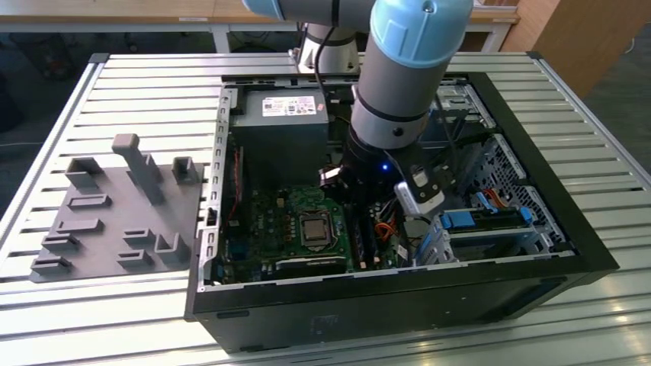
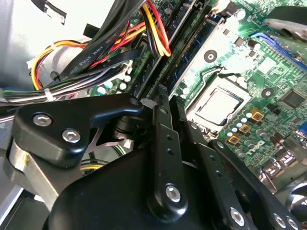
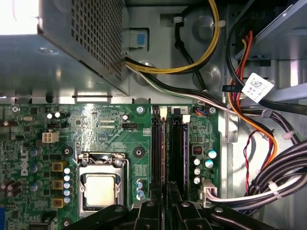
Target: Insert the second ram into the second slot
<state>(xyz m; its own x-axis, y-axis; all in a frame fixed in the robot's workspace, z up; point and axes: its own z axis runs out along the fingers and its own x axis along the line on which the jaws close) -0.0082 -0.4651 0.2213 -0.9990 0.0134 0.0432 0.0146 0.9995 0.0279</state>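
Observation:
My gripper is low inside the open computer case, over the memory slots beside the processor socket. Its black fingers stand partly open, with a narrow gap between them. The second ram, a thin blue stick, lies along the slot nearer the socket and runs straight away from my fingertips. It sits low, level with the slot's end latches. I cannot tell whether the fingertips touch it. The neighbouring slot looks dark.
Bundled cables run close beside the slots. The power supply takes up the case's far end. Blue drive-bay tabs are at the exterior view's right. A grey parts fixture lies on the slatted table at its left.

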